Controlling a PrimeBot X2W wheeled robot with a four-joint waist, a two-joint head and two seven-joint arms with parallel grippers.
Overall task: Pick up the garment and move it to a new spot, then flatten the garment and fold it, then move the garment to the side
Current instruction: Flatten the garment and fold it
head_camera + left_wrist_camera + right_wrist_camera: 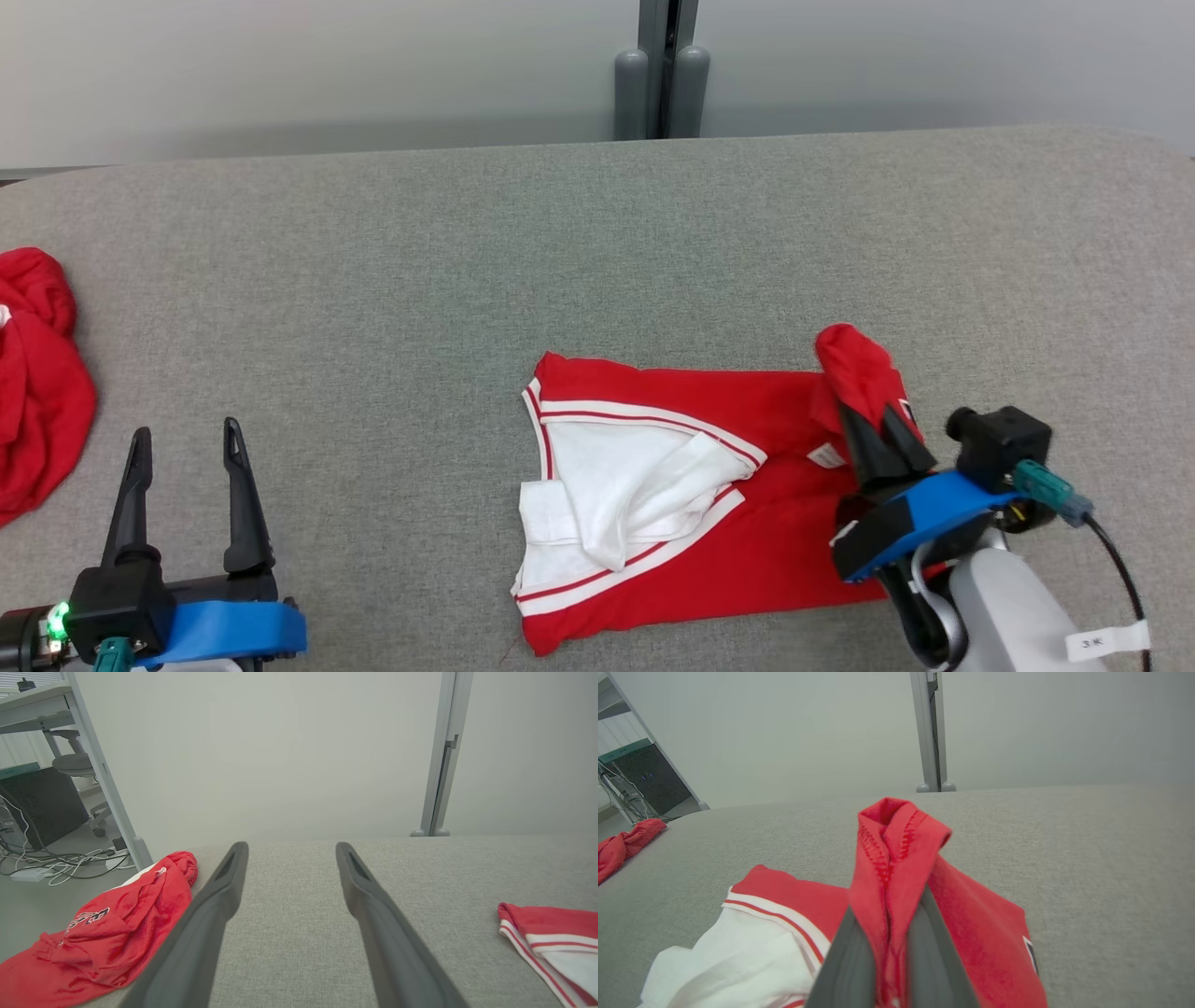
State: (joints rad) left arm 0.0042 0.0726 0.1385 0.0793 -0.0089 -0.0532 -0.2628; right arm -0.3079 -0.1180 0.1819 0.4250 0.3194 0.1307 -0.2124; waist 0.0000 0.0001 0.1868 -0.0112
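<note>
Pinching garment (775, 560) hem, right claw (868, 417); stitching (878, 858) seen from wrist view; left claw (187, 431) wide

red cloth (37, 373): crumpled, left edge of grey desk (560, 233) | post (660, 70): behind desk | cables (56, 863): on floor
</note>
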